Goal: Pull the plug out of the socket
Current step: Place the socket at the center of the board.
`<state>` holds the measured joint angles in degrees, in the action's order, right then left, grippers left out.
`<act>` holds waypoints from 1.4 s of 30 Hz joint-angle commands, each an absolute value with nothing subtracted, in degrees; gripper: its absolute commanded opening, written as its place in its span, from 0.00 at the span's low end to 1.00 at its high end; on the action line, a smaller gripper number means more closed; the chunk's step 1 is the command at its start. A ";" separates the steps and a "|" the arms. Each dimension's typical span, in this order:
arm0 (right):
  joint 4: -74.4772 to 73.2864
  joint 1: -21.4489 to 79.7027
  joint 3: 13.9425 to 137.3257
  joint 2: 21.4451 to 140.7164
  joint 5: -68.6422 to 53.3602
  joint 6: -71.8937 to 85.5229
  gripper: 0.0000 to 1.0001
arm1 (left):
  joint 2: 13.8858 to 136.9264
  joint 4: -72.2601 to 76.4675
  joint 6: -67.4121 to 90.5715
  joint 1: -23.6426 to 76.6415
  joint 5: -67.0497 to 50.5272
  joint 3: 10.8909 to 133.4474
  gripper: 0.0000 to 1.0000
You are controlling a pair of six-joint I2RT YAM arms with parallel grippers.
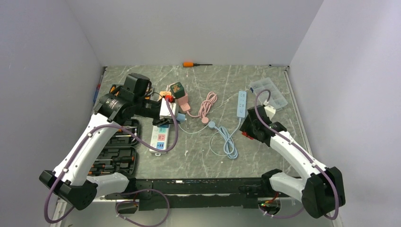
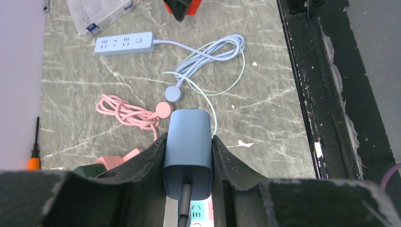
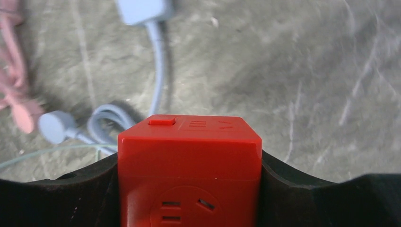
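Near the surface's (image 1: 203, 161) left rear, seen from above, the left arm (image 1: 94, 137) reaches over the far end of the white power strip (image 1: 160, 137); the right arm (image 1: 293, 149) is by the right edge. Left wrist: the left fingers (image 2: 146, 163) clamp partway closed on the blue plug (image 2: 188, 139), the strip showing beneath it. Right wrist: the right fingers (image 3: 307, 189), set wider, grip a red cube socket (image 3: 189, 161).

Grey marbled tabletop (image 1: 198, 161); plain pale walls (image 1: 189, 28) on three sides.
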<state>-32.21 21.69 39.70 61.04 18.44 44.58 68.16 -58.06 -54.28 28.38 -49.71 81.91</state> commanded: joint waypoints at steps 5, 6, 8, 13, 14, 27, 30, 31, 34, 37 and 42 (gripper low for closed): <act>-38.46 17.01 37.78 69.81 20.70 56.88 0.17 | 65.51 -55.44 -50.29 32.95 -51.53 86.79 0.00; -38.20 17.08 37.22 70.98 20.96 57.50 0.22 | 65.42 -55.17 -49.88 33.52 -51.51 86.90 0.00; -35.84 16.96 35.26 72.27 20.40 57.74 0.48 | 65.32 -54.65 -48.80 34.33 -51.66 87.03 0.00; -30.35 16.98 31.74 71.40 17.83 56.25 0.80 | 64.91 -53.82 -47.51 35.09 -51.95 86.48 0.00; -31.00 17.01 32.18 71.25 18.25 55.76 0.83 | 64.91 -53.90 -47.57 35.19 -51.94 86.36 0.00; -24.89 40.95 39.86 43.39 28.57 32.93 0.97 | 65.67 -52.23 -44.40 35.38 -53.04 87.12 0.00; -19.22 50.21 38.39 44.60 30.33 24.54 0.98 | 65.98 -51.86 -43.91 35.39 -52.99 87.59 0.00; -17.77 52.22 37.71 45.44 30.81 23.69 0.98 | 66.09 -51.86 -43.79 35.42 -52.88 87.81 0.00; -13.61 55.76 35.44 47.35 31.30 20.97 0.98 | 66.10 -52.38 -44.14 35.34 -52.57 88.38 0.00; -9.38 57.23 33.21 49.31 33.05 18.57 0.97 | 66.09 -52.98 -44.47 35.46 -52.39 88.89 0.00; 1.37 57.57 30.25 55.16 36.61 12.08 0.94 | 66.18 -53.34 -44.65 35.42 -52.37 89.27 0.00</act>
<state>-11.77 57.14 31.86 51.94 31.68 19.68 66.30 -54.00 -45.12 35.14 -50.74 86.76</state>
